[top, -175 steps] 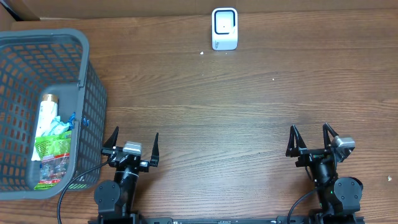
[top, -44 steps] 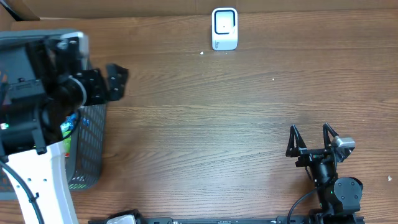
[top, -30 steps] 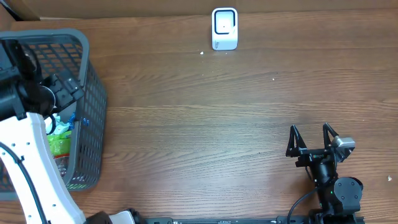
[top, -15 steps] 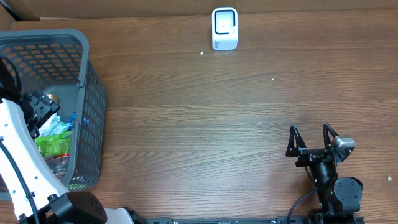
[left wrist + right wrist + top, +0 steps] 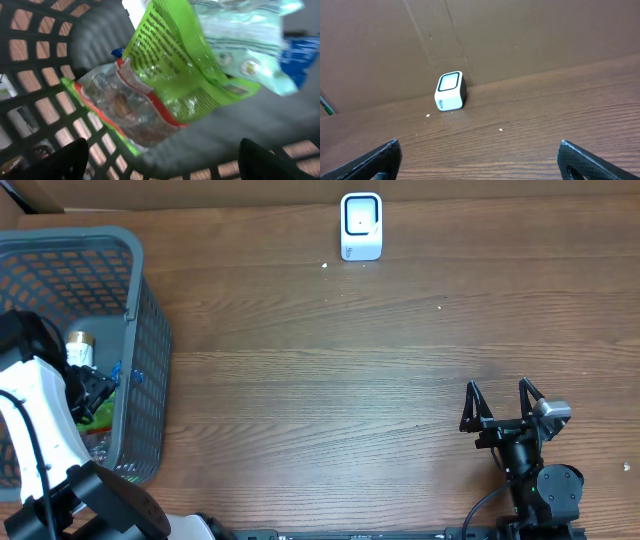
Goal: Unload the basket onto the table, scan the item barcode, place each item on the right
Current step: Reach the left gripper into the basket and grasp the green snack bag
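We judge that the item to scan is one of the packets in the basket (image 5: 150, 350), at the left of the table (image 5: 350, 380), and that the step in hand is to pick it. The left gripper (image 5: 165, 157) is inside the basket, just above the heap. Its jaws stand wide apart, with nothing between them. In the wrist view the green pouch (image 5: 170, 65) lies straight ahead of the jaws, in the middle. It has a clear window (image 5: 125, 107) with a red edge and is partly under a pale packet (image 5: 240, 30). The long axis of the pouch goes slantwise, from the upper middle to the lower right, so it is neither along nor across the line between the fingers. We think the wrist needs some turn before the jaws can close across the narrow side. The small print follows the long side, but we cannot tell which end is the top, and we see no barcode on the face that shows. The right gripper (image 5: 497, 404) hangs open at the near right, well apart from the basket, so the left arm is clearly the nearer one. The scanner (image 5: 361, 225) stands at the far edge, in the middle, and its window tilts toward the near side. The pouch therefore has a long way to go across the table, and the barcode side must be found first.
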`<action>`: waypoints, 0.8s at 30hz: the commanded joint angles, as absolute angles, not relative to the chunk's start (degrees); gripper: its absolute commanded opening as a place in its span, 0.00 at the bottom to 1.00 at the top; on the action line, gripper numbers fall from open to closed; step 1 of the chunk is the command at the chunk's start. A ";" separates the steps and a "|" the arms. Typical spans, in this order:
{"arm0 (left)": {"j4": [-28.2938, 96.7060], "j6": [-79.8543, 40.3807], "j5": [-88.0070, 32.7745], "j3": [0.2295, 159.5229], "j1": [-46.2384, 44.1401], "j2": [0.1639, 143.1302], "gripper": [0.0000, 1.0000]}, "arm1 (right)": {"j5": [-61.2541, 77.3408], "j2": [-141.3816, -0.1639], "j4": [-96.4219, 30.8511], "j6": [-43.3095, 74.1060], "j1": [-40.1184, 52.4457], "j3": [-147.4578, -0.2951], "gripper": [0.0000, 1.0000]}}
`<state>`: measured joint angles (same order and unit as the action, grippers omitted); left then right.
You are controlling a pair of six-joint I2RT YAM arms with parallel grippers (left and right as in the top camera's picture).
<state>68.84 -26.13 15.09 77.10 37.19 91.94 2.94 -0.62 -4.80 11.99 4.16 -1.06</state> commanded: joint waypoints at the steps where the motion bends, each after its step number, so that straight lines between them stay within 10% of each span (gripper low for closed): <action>1: 66.11 -27.46 17.56 73.06 38.24 91.61 0.87 | 2.57 -0.16 -4.62 12.01 4.34 -0.45 1.00; 18: 46.87 -27.20 19.09 56.82 38.28 91.61 0.84 | 2.57 -0.16 -4.62 12.01 4.34 -0.45 1.00; 21: 45.80 -27.20 19.03 55.22 38.24 91.61 0.33 | 2.57 -0.16 -4.62 11.99 4.34 -0.45 1.00; 24: 45.82 -26.63 18.41 55.29 38.22 91.61 0.04 | 2.57 -0.16 -4.62 11.99 4.34 -0.45 1.00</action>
